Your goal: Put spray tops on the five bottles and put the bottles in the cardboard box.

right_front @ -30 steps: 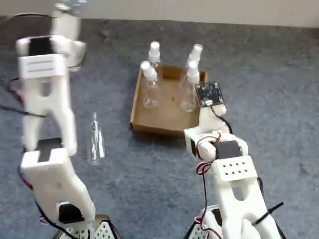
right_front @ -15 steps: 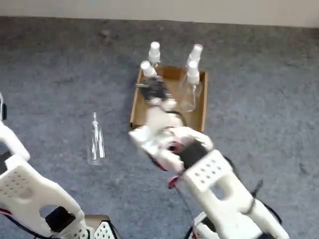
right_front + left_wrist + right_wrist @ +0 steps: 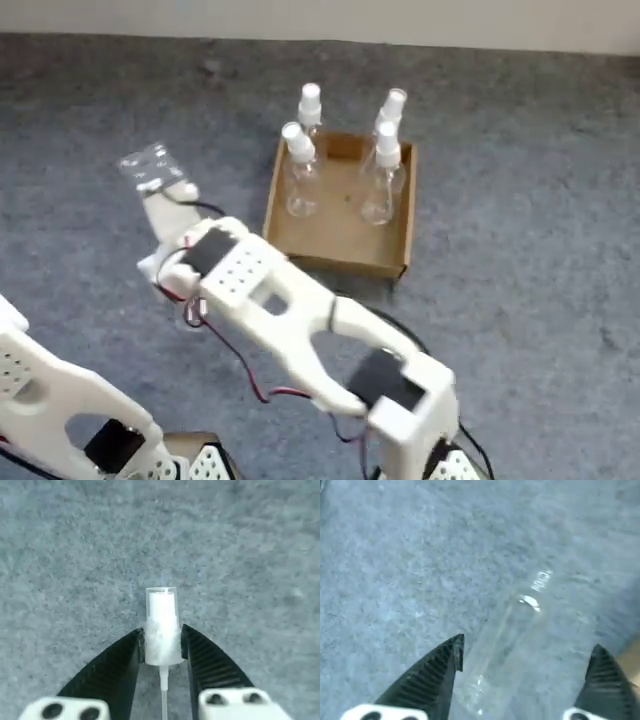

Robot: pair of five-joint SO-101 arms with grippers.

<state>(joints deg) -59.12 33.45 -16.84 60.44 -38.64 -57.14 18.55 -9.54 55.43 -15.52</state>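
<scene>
High cam sits up above the arms' end of the surface (image 3: 520, 200) and looks down and away toward the far wall (image 3: 400, 18), so the cardboard box (image 3: 340, 235) lands about mid-frame. Left wrist cam peers down along the left gripper (image 3: 162, 630), really close to the grey surface, with the spray top (image 3: 162, 625) pinched in it. Right wrist cam does the same past the spread right gripper (image 3: 527, 645), close over a bottle (image 3: 510, 645) lying flat. All three share that grey surface.
</scene>
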